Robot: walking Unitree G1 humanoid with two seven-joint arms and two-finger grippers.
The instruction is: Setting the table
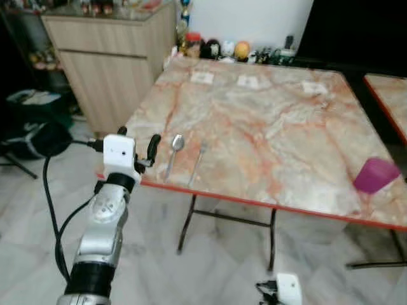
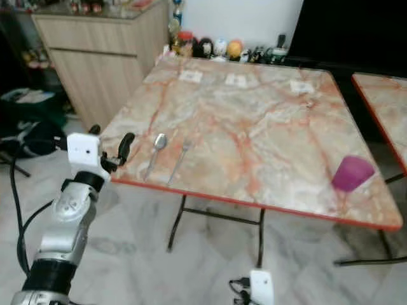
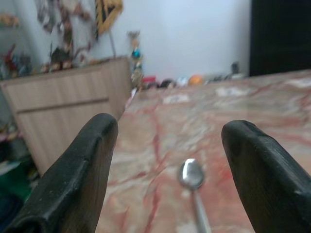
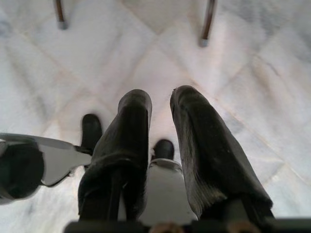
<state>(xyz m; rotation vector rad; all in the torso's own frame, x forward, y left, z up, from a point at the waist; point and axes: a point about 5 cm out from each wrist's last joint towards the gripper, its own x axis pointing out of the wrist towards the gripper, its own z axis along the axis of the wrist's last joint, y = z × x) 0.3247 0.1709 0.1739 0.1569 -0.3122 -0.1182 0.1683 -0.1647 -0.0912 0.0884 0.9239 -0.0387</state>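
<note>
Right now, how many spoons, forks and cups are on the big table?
Spoon: 1
Fork: 1
Purple cup: 1
Total: 3, all near the front edge of the table.

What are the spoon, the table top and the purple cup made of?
The spoon looks like polished metal: silvery with bright glints. The table top looks like marble or a marble-print sheet: glossy, cream with orange veins. The purple cup is probably plastic: one flat, even colour, slightly see-through.
</note>
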